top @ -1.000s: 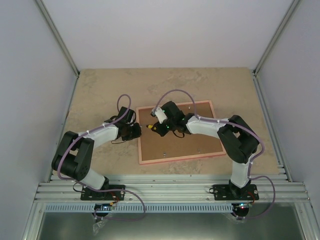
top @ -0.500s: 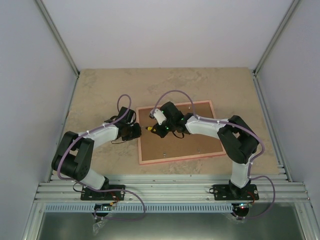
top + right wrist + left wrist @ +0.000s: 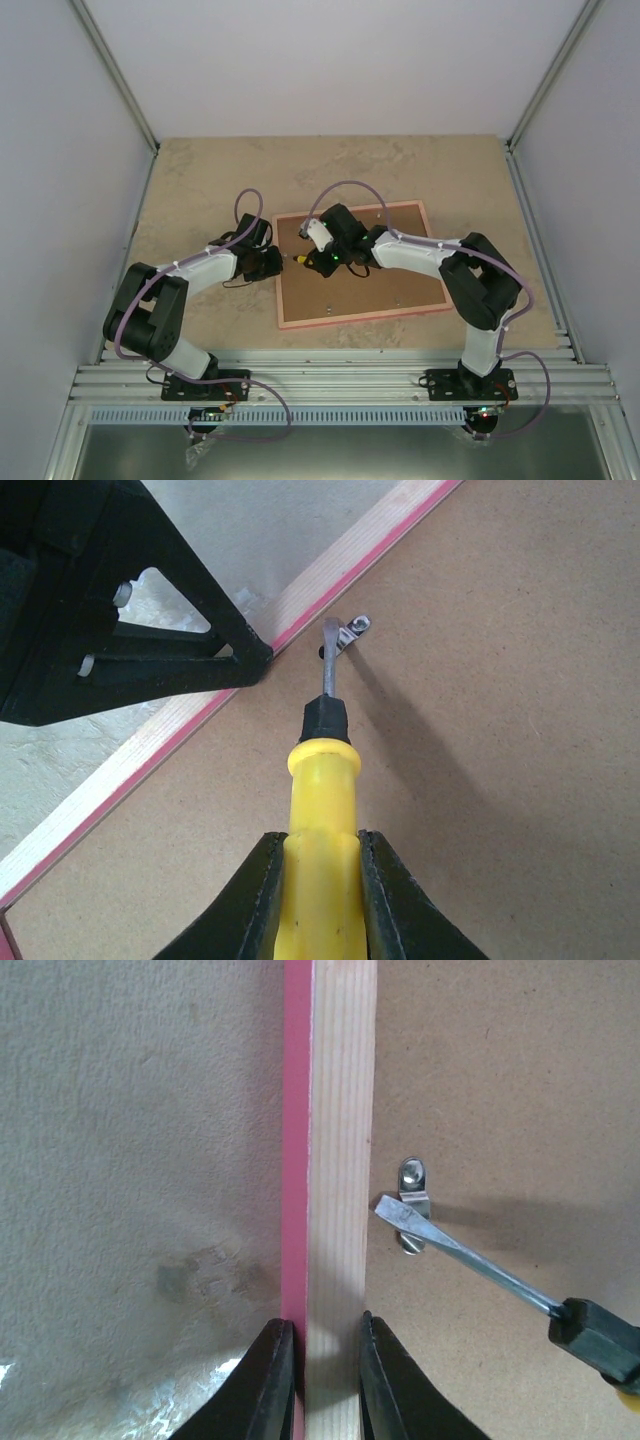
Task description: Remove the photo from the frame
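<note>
Beige tabletop [image 3: 200, 180], frame [image 3: 400, 290] face down, left claw [image 3: 322, 1328] clamped on its edge, right claw [image 3: 320, 842] clamped on screwdriver [image 3: 322, 780] at clip [image 3: 413, 1190]

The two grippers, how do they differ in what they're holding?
The left gripper is clamped across the wooden edge of the frame; the right gripper holds a yellow-handled screwdriver. The left sits at the frame's rim; the right hovers over the brown backing, blade tip at a metal clip. Both are closed on something.
</note>
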{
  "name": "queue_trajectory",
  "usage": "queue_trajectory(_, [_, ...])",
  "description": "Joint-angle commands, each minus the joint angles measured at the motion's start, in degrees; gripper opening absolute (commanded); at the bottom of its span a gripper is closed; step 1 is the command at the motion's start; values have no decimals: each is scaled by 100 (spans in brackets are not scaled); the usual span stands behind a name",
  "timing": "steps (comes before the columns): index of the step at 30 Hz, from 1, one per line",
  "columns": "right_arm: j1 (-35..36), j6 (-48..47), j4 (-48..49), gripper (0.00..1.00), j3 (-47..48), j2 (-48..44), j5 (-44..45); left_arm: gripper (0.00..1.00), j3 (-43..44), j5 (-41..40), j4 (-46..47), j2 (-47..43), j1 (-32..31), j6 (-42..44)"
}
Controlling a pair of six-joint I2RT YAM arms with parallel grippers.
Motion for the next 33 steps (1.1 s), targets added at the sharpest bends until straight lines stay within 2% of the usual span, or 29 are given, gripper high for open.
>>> queue_trajectory(1, [49,-67,-657,0,-9,-130,299,17,-19,-55,129,-166,-15,-3])
queue_trajectory(22, [51,1,-605,0,-142,-364,468,17,-35,-181,56,-293,-15,-30])
queue_trajectory(33, [-137,100,389,0,-910,-1357,-22,17,-85,-196,64,-357,-15,-127])
